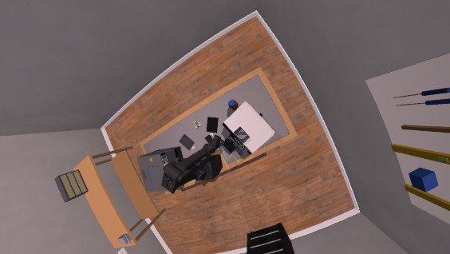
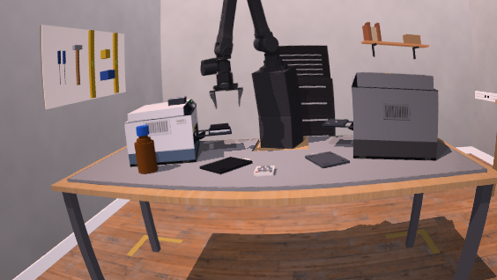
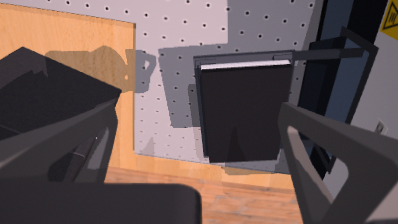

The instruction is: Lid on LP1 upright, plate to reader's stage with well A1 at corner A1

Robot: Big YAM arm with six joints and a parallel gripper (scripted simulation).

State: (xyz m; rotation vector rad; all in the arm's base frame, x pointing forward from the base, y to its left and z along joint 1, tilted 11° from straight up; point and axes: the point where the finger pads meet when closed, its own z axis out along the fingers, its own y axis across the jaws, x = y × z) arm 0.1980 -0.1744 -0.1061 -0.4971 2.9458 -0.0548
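Note:
The lidded plate [image 3: 245,110] sits on the dispenser's stage [image 2: 218,128]; its dark lid covers it, with a white strip along one short end. My gripper [image 2: 226,94] is open and empty. It hangs well above the stage, clear of the lid. In the wrist view its two fingers spread wide, with the plate between them and a little to the right. In the overhead view the gripper [image 1: 217,140] is beside the white dispenser [image 1: 249,125]. The grey reader [image 2: 394,116] stands at the right with its stage [image 2: 337,123] sticking out, nothing on it.
A brown capped bottle [image 2: 145,150] stands in front of the dispenser [image 2: 161,135]. A black flat pad [image 2: 226,165], a dark grey pad [image 2: 327,158] and a small white item [image 2: 264,170] lie on the bench. The arm's black base column [image 2: 278,107] stands behind them.

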